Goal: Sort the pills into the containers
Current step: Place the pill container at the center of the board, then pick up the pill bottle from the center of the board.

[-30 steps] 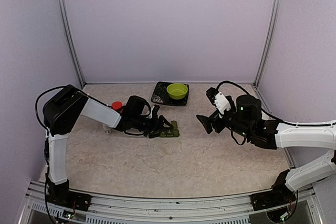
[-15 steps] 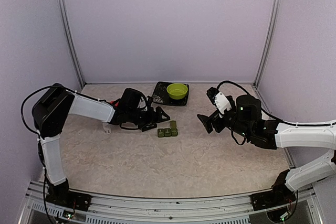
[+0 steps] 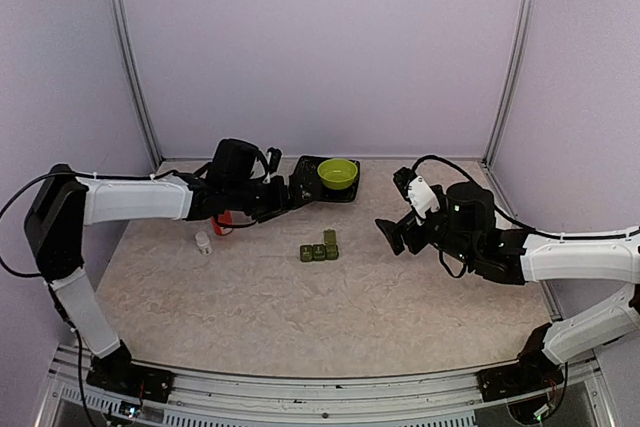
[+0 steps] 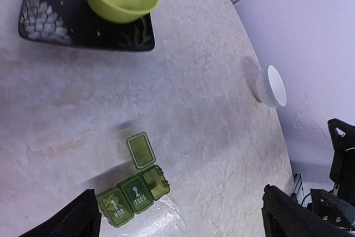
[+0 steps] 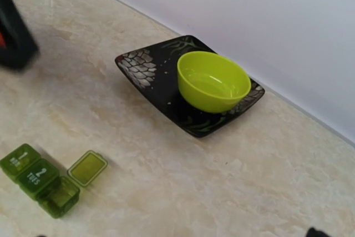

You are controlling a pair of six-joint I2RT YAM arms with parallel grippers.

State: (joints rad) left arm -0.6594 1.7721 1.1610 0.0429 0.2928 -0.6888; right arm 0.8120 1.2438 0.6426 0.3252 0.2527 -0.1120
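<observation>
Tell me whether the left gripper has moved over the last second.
Yes: the left gripper went from the containers back toward the black tray, fingers open.

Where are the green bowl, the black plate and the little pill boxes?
bowl (image 5: 213, 84): right wrist view, its inside.
plate (image 5: 145, 66): right wrist view, patterned left corner.
pill boxes (image 5: 35, 177): right wrist view, middle box's lid.

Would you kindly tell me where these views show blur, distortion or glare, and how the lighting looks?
Top external: even, diffuse light, faint shadows, everything sharp. Left wrist: wide-angle and tilted; the dark green three-box pill container is sharp, the left gripper's fingers soft-edged. Right wrist: the lime green bowl is crisp with mild glare; a dark shape at the left edge is blurred.
</observation>
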